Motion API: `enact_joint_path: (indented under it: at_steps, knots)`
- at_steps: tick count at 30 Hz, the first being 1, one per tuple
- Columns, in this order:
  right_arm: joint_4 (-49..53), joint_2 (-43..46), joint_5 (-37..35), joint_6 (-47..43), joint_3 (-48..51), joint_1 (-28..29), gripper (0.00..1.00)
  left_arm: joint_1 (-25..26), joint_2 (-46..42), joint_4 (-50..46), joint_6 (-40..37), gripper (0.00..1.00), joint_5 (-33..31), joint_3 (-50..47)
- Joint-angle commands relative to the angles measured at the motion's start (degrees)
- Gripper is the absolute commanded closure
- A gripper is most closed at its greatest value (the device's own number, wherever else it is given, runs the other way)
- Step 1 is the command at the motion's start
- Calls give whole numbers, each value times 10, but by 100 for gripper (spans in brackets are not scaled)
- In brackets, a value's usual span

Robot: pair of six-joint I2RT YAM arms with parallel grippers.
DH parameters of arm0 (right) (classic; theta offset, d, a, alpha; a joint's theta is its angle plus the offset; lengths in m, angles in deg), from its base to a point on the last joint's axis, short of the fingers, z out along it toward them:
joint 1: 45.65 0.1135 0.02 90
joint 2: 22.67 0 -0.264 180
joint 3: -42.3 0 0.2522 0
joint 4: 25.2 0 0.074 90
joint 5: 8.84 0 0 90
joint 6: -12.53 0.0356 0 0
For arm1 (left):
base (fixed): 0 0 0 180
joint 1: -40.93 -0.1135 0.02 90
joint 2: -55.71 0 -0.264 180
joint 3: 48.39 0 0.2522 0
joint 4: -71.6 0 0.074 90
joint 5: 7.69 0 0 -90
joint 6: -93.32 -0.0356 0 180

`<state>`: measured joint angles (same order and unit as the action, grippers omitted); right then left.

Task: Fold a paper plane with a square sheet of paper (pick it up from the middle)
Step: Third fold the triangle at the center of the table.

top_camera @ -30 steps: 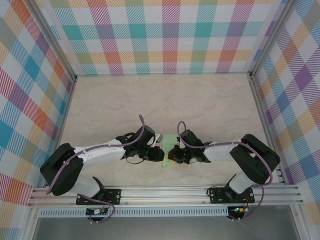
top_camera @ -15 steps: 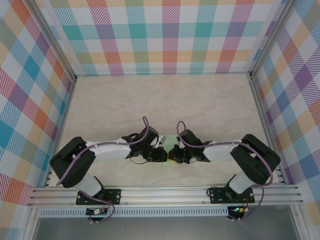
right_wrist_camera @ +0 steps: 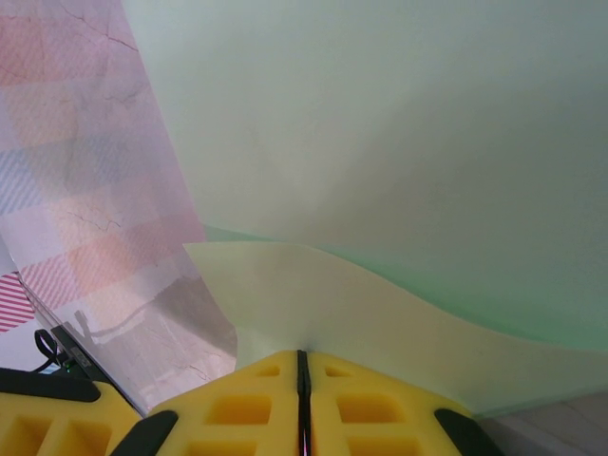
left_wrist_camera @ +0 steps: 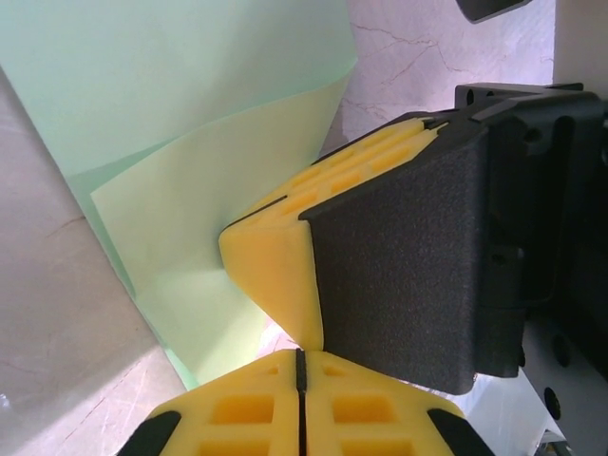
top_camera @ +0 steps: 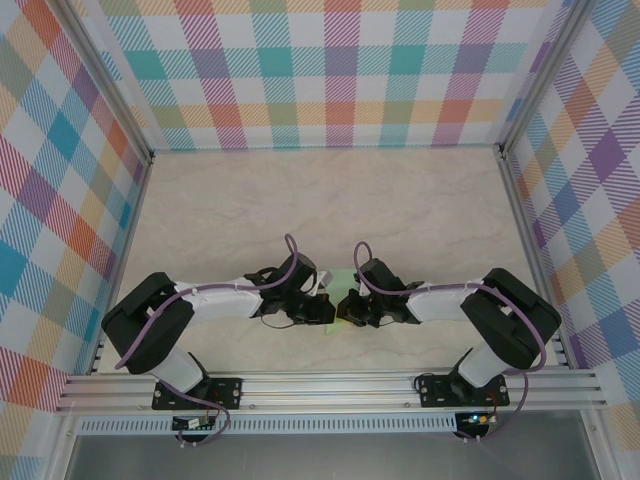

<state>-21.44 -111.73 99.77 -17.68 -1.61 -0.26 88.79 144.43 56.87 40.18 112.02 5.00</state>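
Sheet (left_wrist_camera: 190,95) edge pinched in right hand (right_wrist_camera: 300,356); left hand (left_wrist_camera: 300,353) closed tight beside it; far tabletop (top_camera: 320,200) open.

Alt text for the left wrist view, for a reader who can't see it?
The right gripper, jaws shut, pinches the bent pale-green square sheet of paper over the marble table. The left gripper shows its yellow jaws closed at the bottom edge.

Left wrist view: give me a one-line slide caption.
Left gripper closed right beside the right gripper, which pinches the curled pale-green sheet.
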Motion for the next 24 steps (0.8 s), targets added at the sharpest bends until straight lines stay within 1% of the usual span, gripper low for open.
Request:
enact_joint_path:
  at_steps: [1, 4, 7, 13, 17, 24]
  knots:
    - [32, -13, -22, 15, -8, 2, 90, 3, -22, -2, 15, 96, -24, -28]
    - [32, -13, -23, 16, -8, 2, 90, 3, -41, 4, 24, 98, -30, -39]
    - [33, -12, -23, 16, -7, 2, 90, 4, -40, 13, 29, 100, -22, -40]
    - [38, -8, -21, 14, -8, 2, 90, 4, -37, 63, 55, 100, -12, -49]
    - [39, -8, -22, 14, -9, 3, 90, 3, -17, 51, 46, 100, -14, -36]
    - [39, -10, -23, 15, -10, 2, 90, 4, 25, 59, 41, 100, 11, -32]
